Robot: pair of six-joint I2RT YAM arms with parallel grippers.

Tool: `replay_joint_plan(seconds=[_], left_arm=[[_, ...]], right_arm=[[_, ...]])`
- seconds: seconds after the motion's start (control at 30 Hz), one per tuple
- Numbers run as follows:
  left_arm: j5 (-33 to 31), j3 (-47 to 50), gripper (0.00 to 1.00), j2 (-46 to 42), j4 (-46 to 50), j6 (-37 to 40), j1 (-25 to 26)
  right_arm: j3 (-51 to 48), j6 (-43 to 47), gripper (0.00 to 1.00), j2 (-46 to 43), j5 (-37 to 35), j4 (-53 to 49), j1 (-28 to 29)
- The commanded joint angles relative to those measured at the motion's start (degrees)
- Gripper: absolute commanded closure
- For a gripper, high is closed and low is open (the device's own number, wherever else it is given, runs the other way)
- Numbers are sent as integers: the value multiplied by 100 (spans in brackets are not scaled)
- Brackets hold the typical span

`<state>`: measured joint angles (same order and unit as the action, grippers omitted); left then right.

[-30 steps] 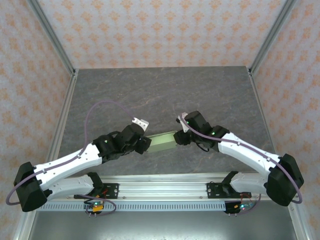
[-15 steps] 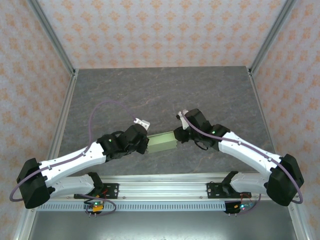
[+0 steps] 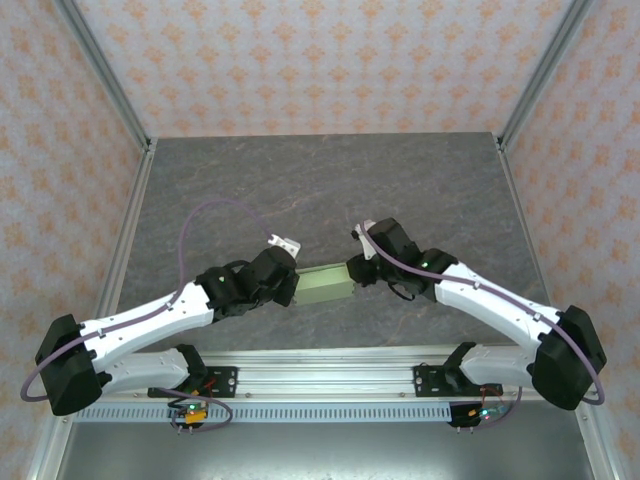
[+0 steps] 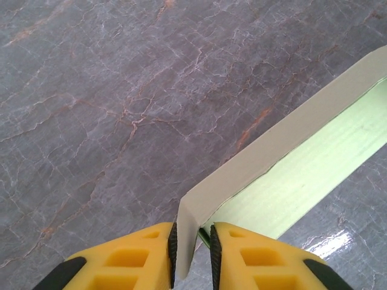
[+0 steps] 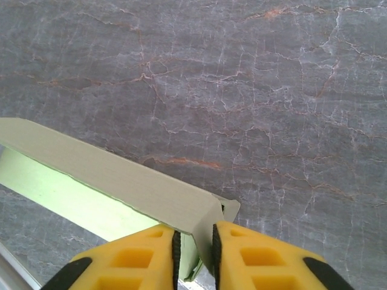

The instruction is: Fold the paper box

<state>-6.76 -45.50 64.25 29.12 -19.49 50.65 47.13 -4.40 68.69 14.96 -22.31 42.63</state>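
Note:
The paper box [image 3: 325, 285] is a pale yellow-green strip of thin card stretched between my two grippers, in the middle of the grey table. My left gripper [image 3: 293, 288] is at its left end. In the left wrist view my left gripper [image 4: 193, 248] has narrow jaws part open around the box's bent end flap [image 4: 188, 232], and the green inside face [image 4: 296, 181] runs away to the right. My right gripper [image 3: 355, 272] is at the right end. In the right wrist view my right gripper [image 5: 195, 254] is still closing around the folded corner of the box [image 5: 121, 175].
The marbled grey table [image 3: 320, 190] stretches behind the box to the patterned back wall. Metal frame posts [image 3: 105, 75] stand at both back corners. The aluminium rail [image 3: 320, 375] with the arm bases runs along the near edge.
Both grippers have closed in on the box's ends. The left arm shifted slightly to the right, and the box has stayed in about the same place.

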Motion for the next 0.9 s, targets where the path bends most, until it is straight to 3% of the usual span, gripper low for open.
replay_joint_plan(seconds=[0.0, 0.17, 0.27, 0.67, 0.87], left_arm=[[-320, -248, 75, 78, 224, 15, 63], [-341, -340, 80, 214, 274, -33, 62], [-308, -429, 100, 315, 323, -161, 63], [-295, -394, 100, 221, 89, -658, 59], [-381, -261, 100, 207, -38, -760, 59]], right_arm=[[171, -57, 82, 22, -178, 7, 52], [291, -348, 87, 70, -341, -166, 142], [377, -611, 87, 131, -524, -213, 289], [771, -1796, 87, 549, -1416, -531, 843], [775, -2453, 87, 580, -1383, -443, 850]])
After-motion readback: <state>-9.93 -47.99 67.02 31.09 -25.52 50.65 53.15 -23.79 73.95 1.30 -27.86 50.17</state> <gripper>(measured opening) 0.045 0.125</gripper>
